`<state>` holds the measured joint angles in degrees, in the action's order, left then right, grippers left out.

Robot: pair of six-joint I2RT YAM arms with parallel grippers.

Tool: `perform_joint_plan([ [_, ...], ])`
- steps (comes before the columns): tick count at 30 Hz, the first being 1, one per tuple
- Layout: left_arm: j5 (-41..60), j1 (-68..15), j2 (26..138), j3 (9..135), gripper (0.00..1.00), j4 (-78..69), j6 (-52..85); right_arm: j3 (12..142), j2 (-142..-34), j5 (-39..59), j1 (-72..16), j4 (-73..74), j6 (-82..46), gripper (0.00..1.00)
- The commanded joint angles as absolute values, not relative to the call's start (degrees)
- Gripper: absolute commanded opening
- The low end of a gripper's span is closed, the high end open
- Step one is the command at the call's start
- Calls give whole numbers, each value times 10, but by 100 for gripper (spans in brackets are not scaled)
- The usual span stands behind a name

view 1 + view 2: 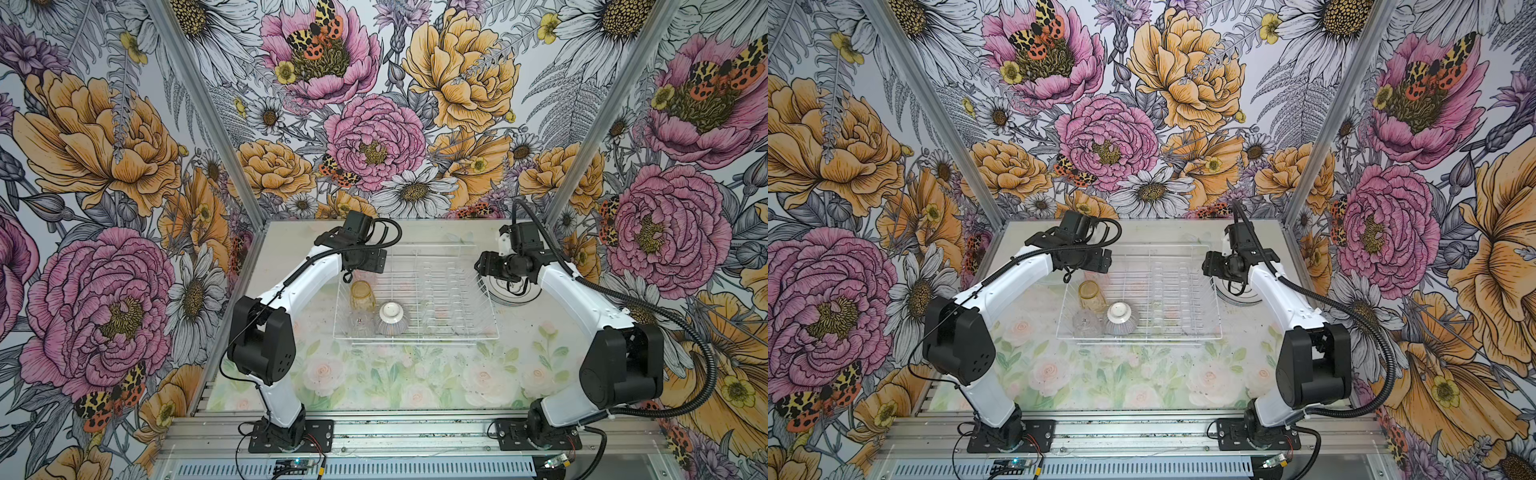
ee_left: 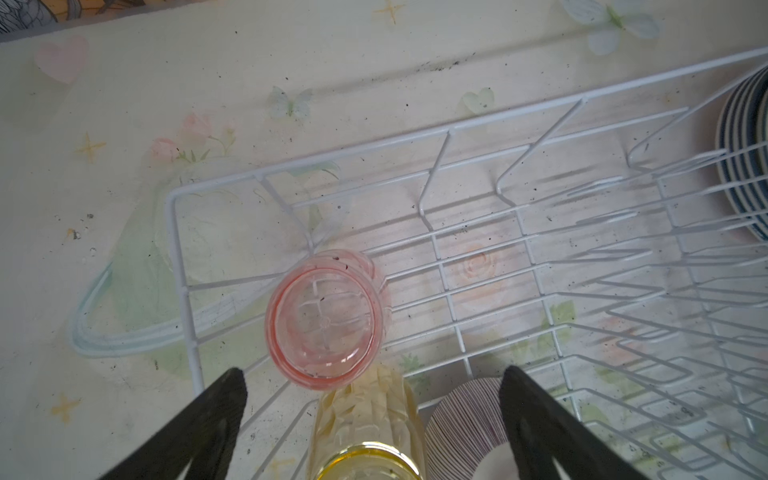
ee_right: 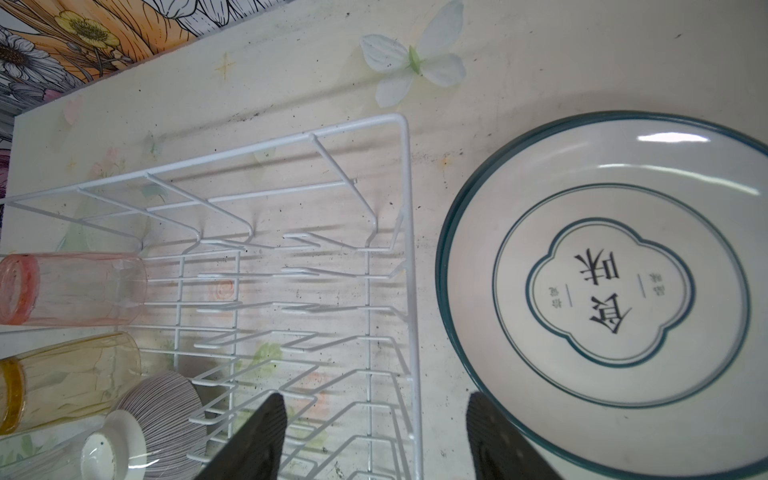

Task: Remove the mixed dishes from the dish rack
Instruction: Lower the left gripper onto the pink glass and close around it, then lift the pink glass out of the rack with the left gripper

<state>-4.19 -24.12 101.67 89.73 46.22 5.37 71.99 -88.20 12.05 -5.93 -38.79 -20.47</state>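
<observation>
Arms (image 1: 316, 266) hide much of the pink tumbler (image 2: 324, 316) and plate stack (image 3: 623, 270) in both top views; plate count unclear. The rack (image 1: 449, 291) holds three tumblers (image 1: 362, 295) and one bowl (image 1: 392, 319). The left end effector (image 2: 374, 374) gapes empty near the pink tumbler; the right end effector (image 3: 377, 398), likewise, above the rack's edge beside the plates.

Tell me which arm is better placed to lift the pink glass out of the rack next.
Left, I judge. The left tool, open, hangs over the pink glass in the rack; the right tool is at the rack's opposite end, beside the stacked plates.
</observation>
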Motion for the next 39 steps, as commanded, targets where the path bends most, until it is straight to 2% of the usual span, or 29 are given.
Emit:
perform_joint_plan([
  [1,-90,-240,1028,934,97,495,43,728,-880,117,-55,-385,-199,71],
  [3,-100,-237,1037,954,96,515,43,727,-881,116,-54,-385,-199,71],
  [7,-111,-234,1075,977,86,541,41,724,-884,116,-52,-386,-199,71],
  [21,-56,-218,1123,995,87,553,42,722,-896,113,-50,-384,-199,71],
  [26,-37,-213,1143,1004,84,556,41,723,-901,112,-50,-382,-200,71],
  [39,-34,-212,1171,1016,83,575,36,719,-910,112,-49,-377,-201,72],
])
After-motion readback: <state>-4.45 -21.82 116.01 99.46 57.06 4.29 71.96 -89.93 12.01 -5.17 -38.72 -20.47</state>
